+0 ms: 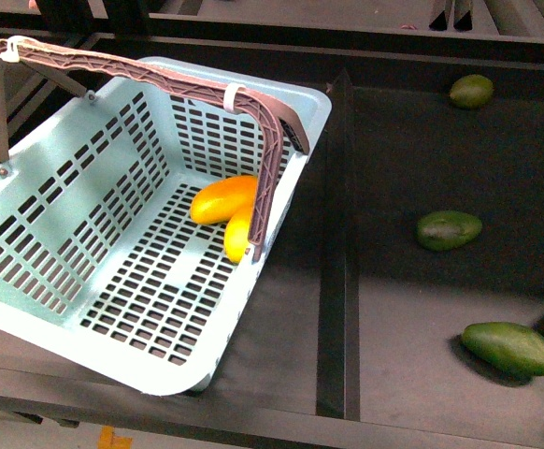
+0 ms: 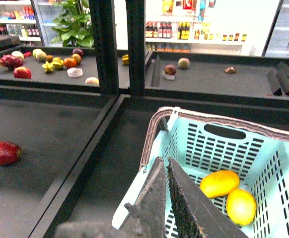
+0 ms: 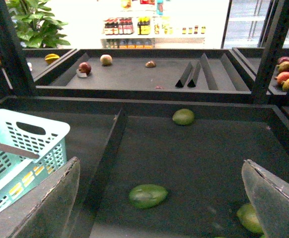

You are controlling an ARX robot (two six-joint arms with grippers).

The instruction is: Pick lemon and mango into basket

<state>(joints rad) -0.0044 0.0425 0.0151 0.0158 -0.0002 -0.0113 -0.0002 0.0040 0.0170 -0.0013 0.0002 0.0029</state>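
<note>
The pale teal basket (image 1: 57, 281) stands in the left bin, its brown hoop handle (image 1: 160, 79) upright. On its floor by the far right wall lie the orange-yellow mango (image 1: 223, 198) and, touching it, the paler lemon (image 1: 237, 234), half hidden behind the handle post. Neither gripper shows in the front view. In the left wrist view my left gripper (image 2: 163, 159) is shut and empty, held above the basket's rim (image 2: 134, 198), with the mango (image 2: 219, 183) and lemon (image 2: 241, 206) beyond it. My right gripper (image 3: 160, 160) is open over the right bin, holding nothing, and the basket (image 3: 45, 130) is off to its side.
Dark green oval fruits (image 1: 449, 229) (image 1: 508, 347) (image 1: 471, 91) lie in the right bin, past a raised black divider (image 1: 337, 253). A dark red mango (image 2: 4, 152) lies in the bin on the basket's other side. Black shelf posts (image 2: 118, 47) rise behind.
</note>
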